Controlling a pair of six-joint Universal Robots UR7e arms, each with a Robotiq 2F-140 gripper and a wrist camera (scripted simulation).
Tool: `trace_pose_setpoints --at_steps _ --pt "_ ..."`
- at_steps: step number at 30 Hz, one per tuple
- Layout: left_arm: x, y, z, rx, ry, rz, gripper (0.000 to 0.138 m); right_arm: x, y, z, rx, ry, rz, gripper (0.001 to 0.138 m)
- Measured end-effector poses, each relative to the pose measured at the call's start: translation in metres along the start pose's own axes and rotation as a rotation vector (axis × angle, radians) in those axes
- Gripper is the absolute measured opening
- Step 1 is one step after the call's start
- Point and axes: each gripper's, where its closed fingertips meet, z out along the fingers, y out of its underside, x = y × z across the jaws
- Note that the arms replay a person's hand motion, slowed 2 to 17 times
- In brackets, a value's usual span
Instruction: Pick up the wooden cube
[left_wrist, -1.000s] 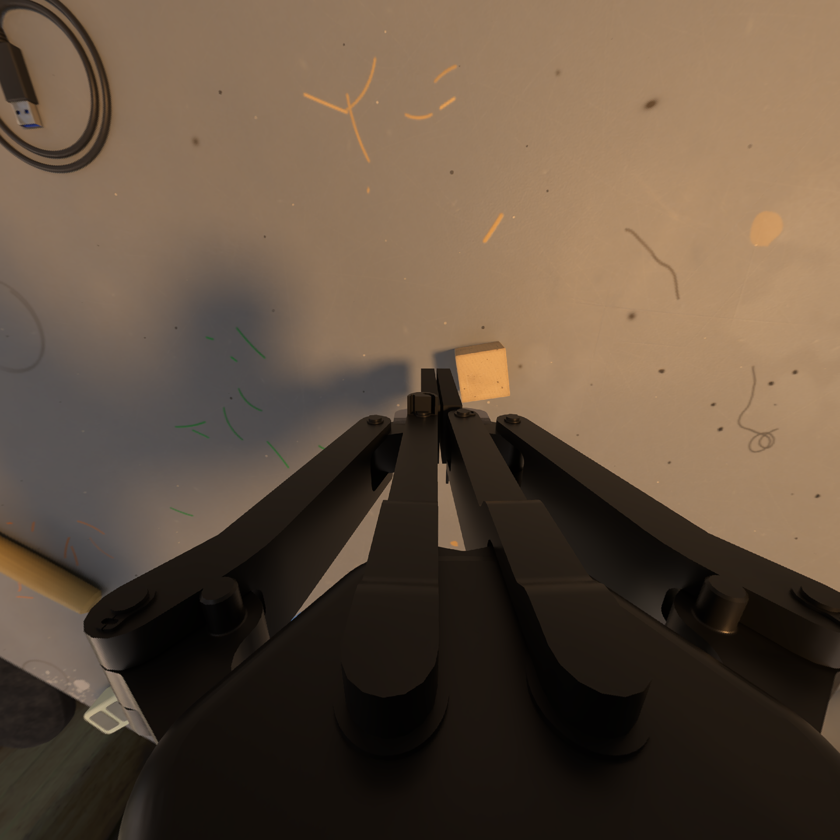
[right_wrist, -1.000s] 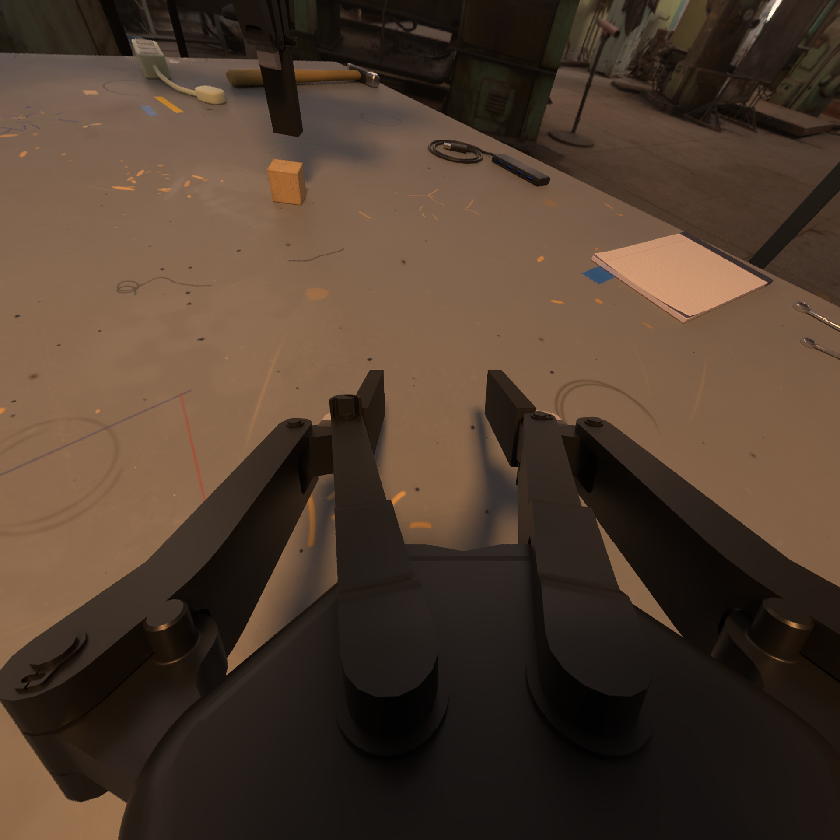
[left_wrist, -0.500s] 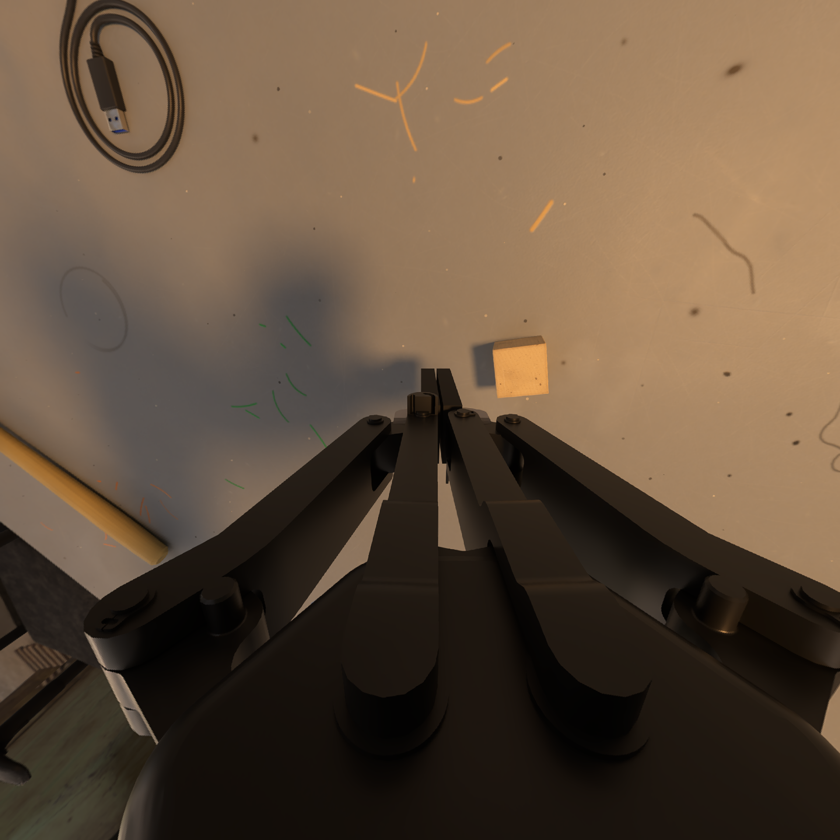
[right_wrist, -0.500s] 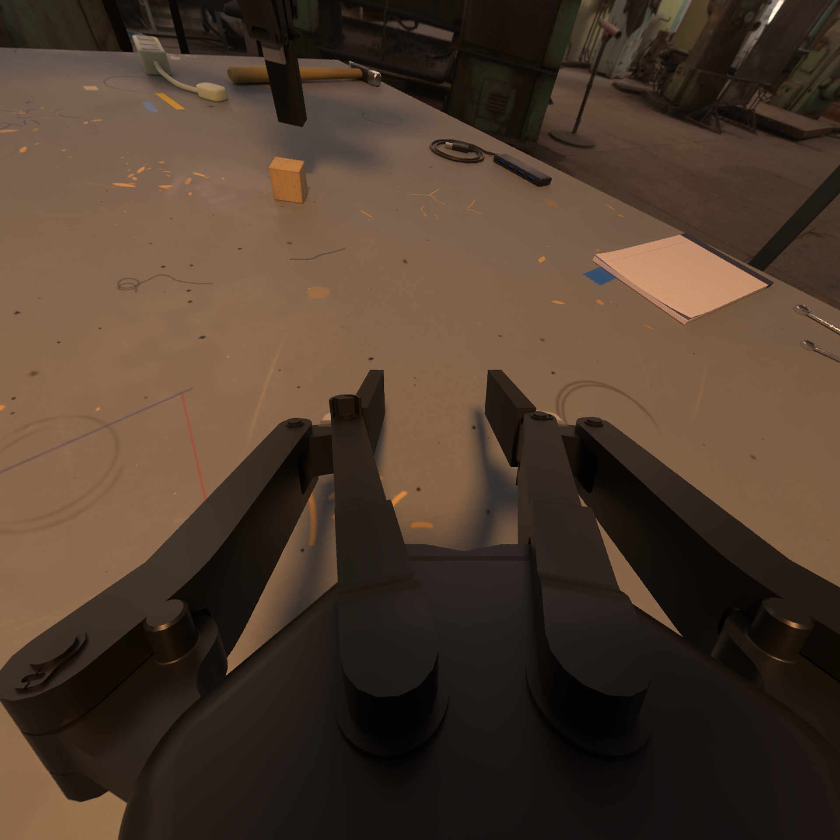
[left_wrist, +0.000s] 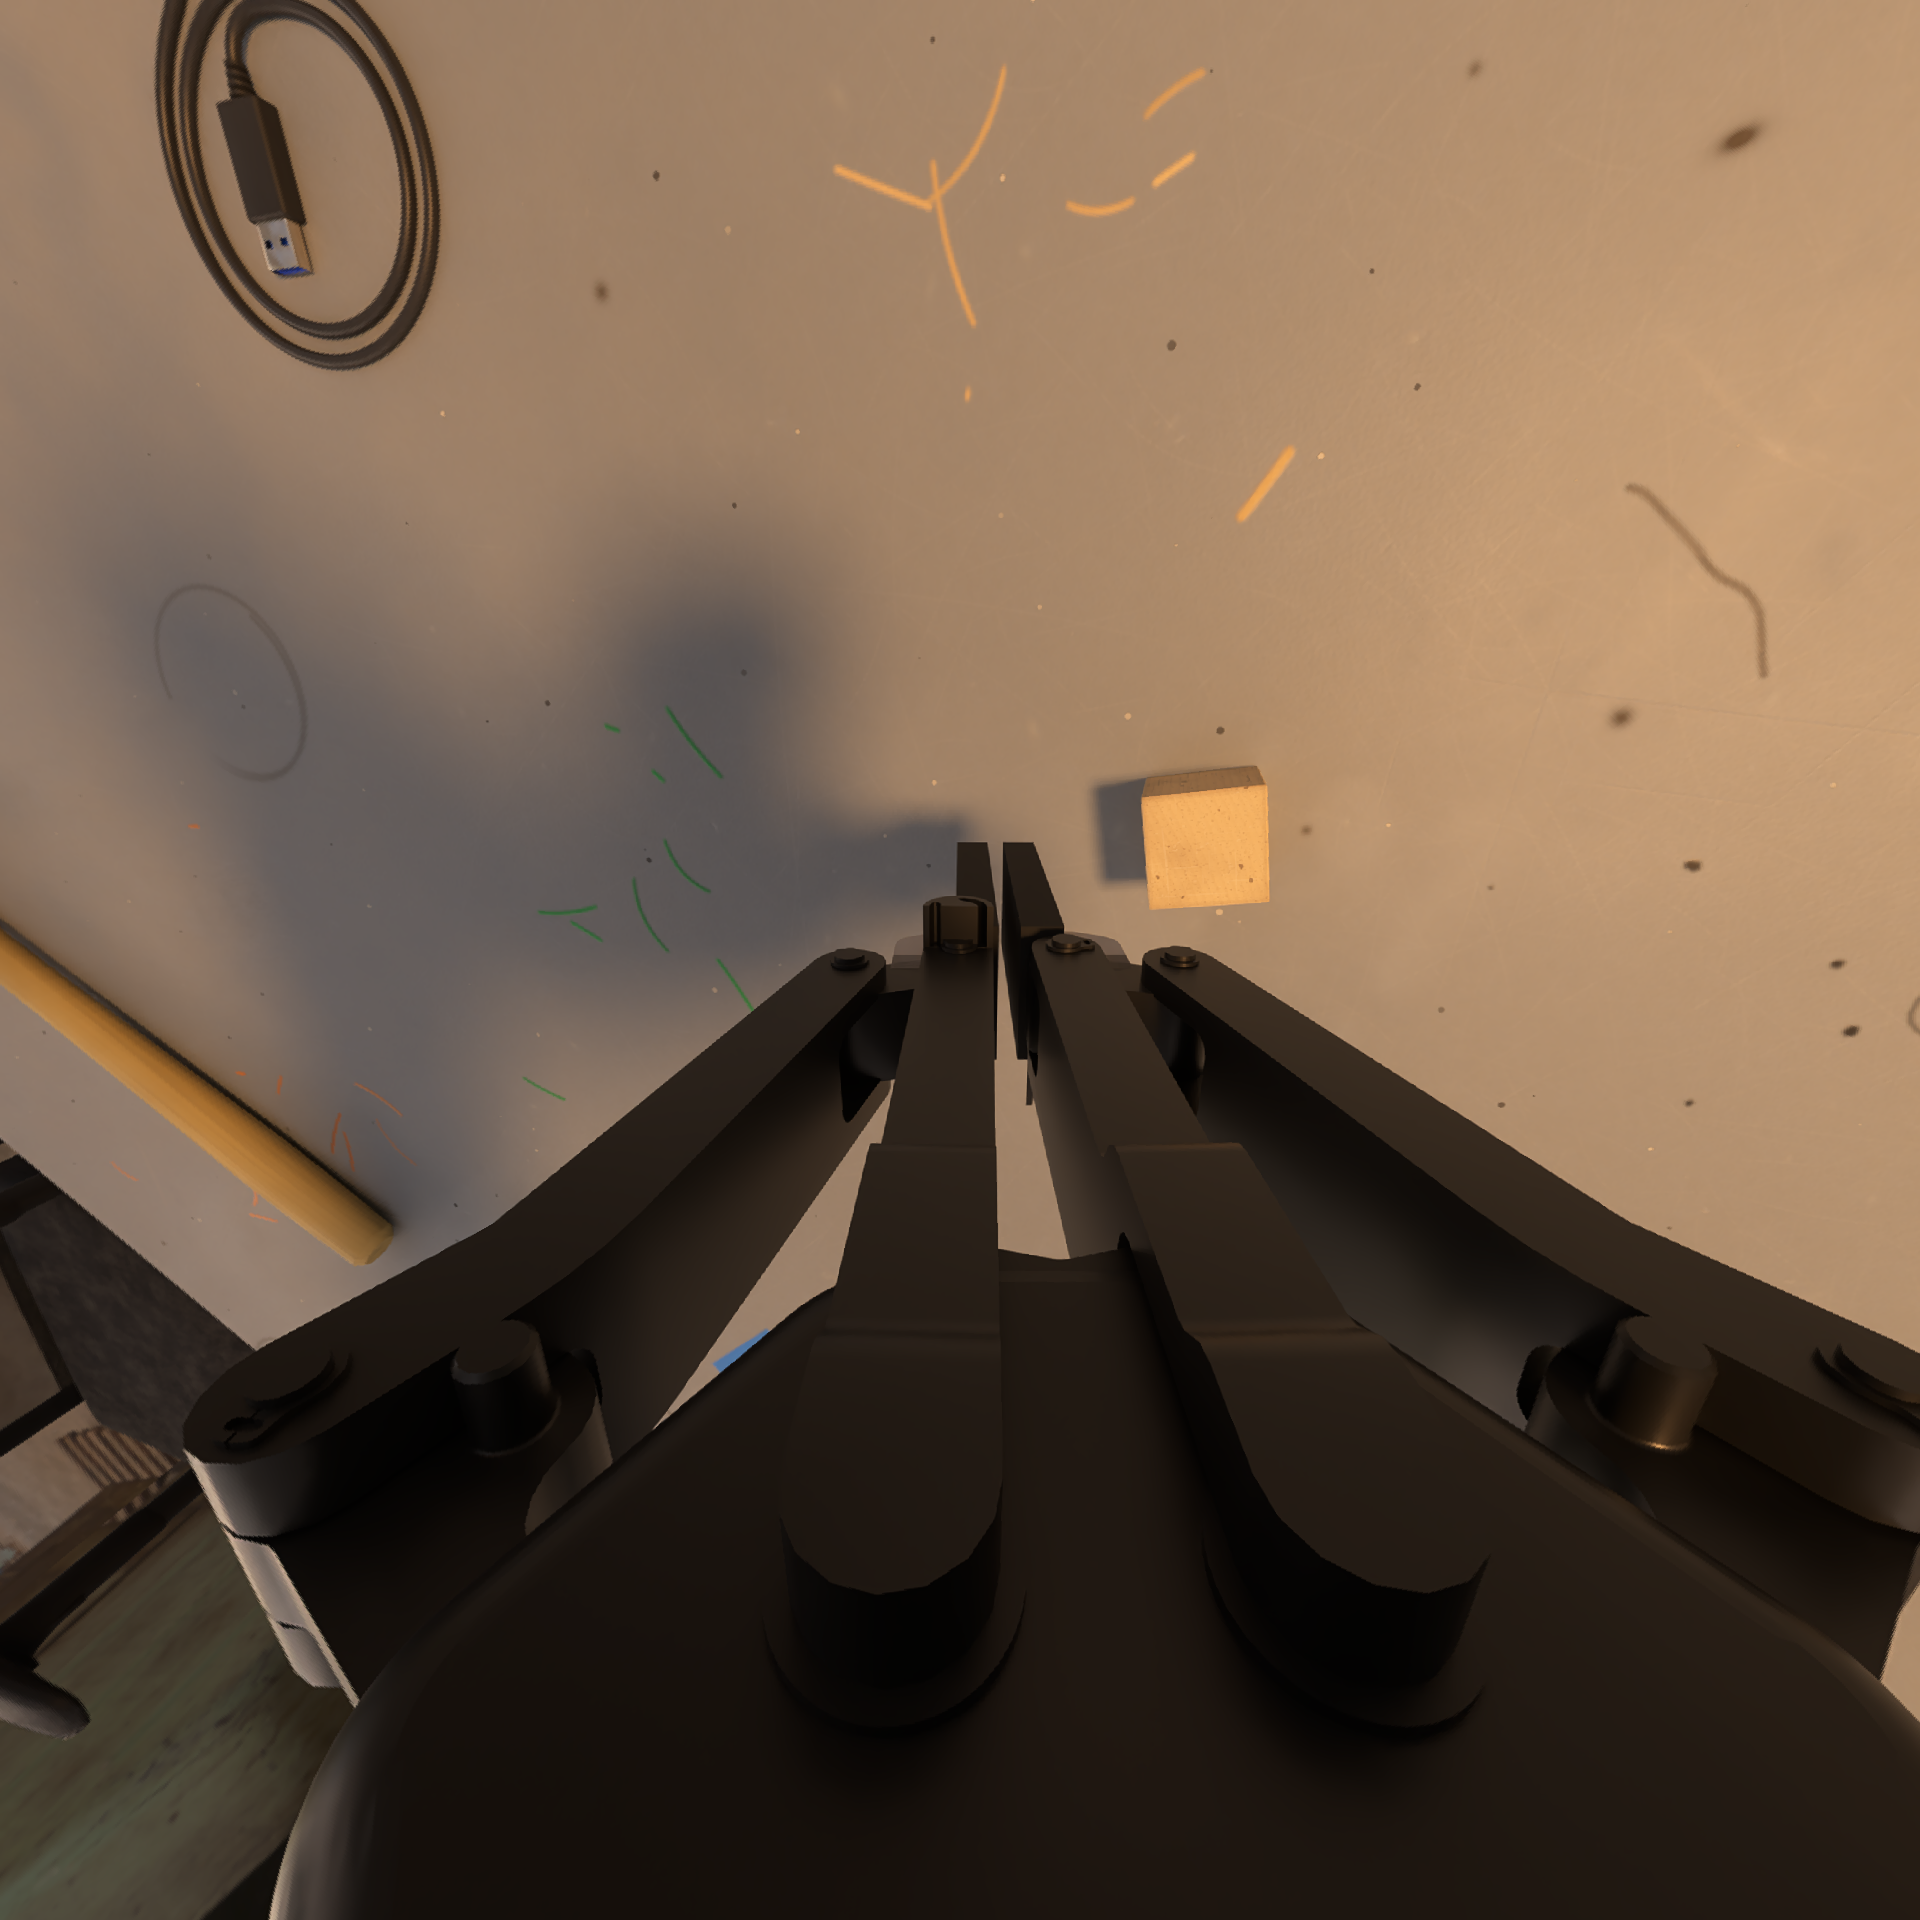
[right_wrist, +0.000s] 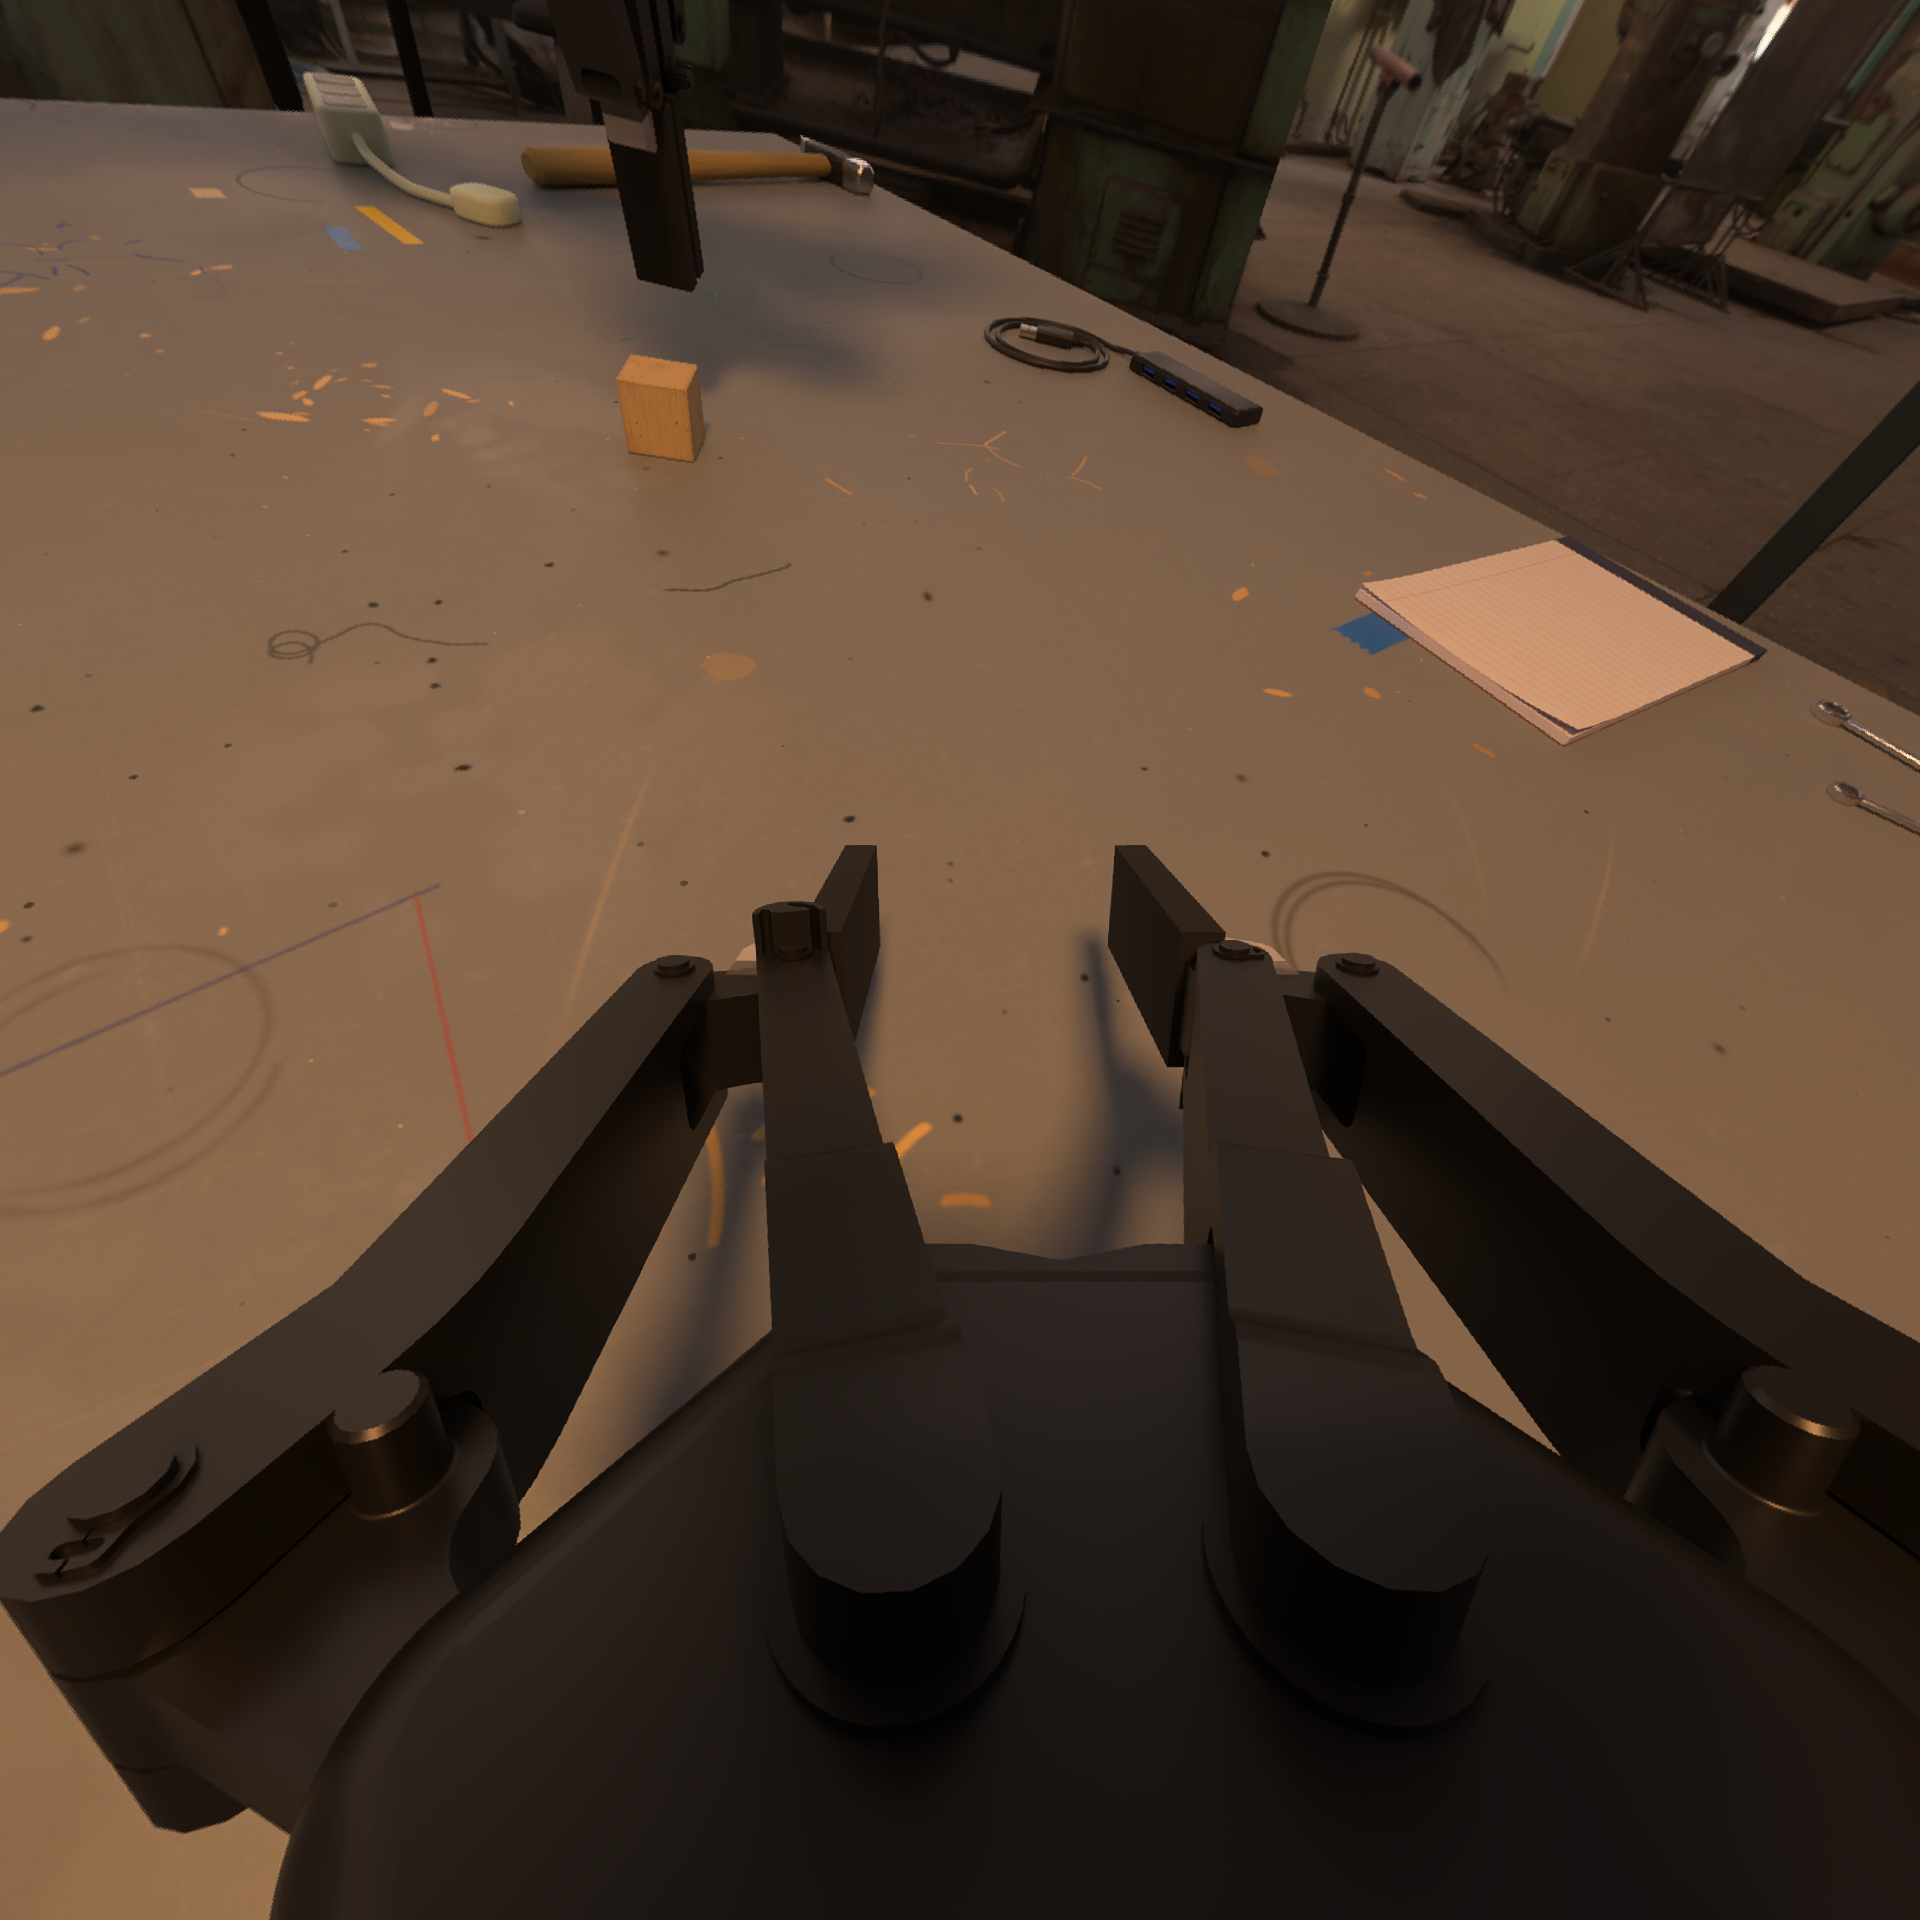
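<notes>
The wooden cube (left_wrist: 1205, 840) sits on the grey table, just right of my left gripper's tips in the left wrist view. My left gripper (left_wrist: 997, 868) is shut and empty, looking down from above the table. In the right wrist view the cube (right_wrist: 661, 407) stands far off at the upper left, and the left gripper (right_wrist: 661, 223) hangs above and just behind it, not touching. My right gripper (right_wrist: 995, 904) is open and empty, low over the table's near middle.
A coiled USB cable (left_wrist: 301, 187) lies at upper left and a wooden hammer handle (left_wrist: 187, 1122) at left near the table edge. The right wrist view shows the hammer (right_wrist: 696, 166), a USB hub (right_wrist: 1195, 387), a notepad (right_wrist: 1558, 634), two wrenches (right_wrist: 1870, 732) and a white power adapter (right_wrist: 343, 114).
My left gripper has shifted, so the cube has slid from just beside the tips to farther right in its view, and the cable and handle came more into view. The right gripper has stayed still.
</notes>
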Motion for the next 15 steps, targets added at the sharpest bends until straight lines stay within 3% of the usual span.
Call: trace_pose_setpoints --at_steps 15 --pt "0.0099 -0.0006 0.0035 0.013 0.052 0.000 0.016 -0.0003 0.0000 0.0000 0.000 0.001 -0.004 0.060"
